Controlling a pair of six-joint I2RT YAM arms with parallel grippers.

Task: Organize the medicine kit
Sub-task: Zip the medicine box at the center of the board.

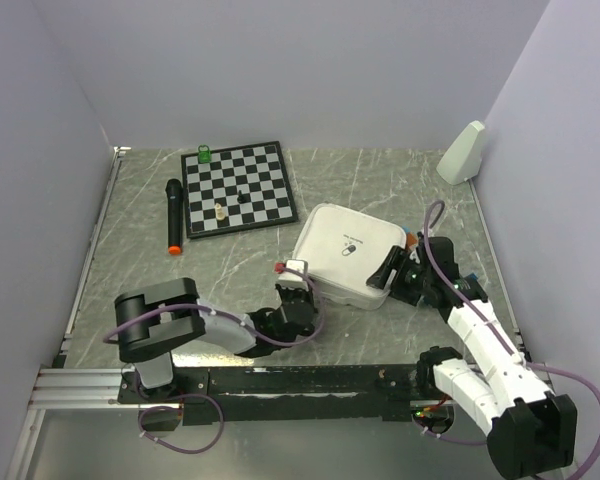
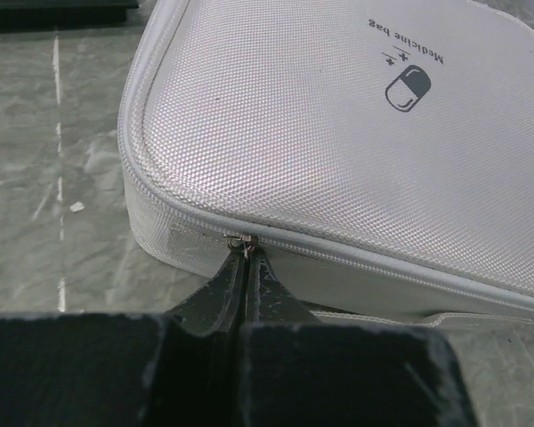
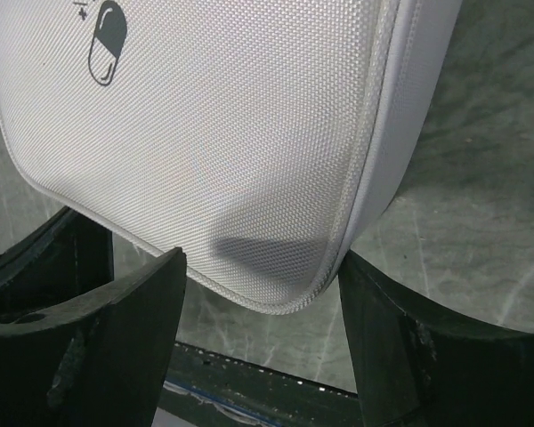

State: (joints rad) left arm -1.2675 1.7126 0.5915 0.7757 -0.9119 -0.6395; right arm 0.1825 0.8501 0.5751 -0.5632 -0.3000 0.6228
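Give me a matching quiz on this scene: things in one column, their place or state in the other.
1 left gripper
2 right gripper
3 microphone
4 chessboard

A open, astride a kit corner
B left of the chessboard
C shut on the zip pull
D beyond the kit, further left

Pairs: 1-C, 2-A, 3-B, 4-D

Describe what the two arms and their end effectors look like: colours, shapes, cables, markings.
Both the left arm and the right arm alternate white links with chunky black joint housings. A thin purple cable loops along each. The left end effector has matte black fingers tapering to narrow tips; the right end effector has broad, curved black ones. No markings are readable.
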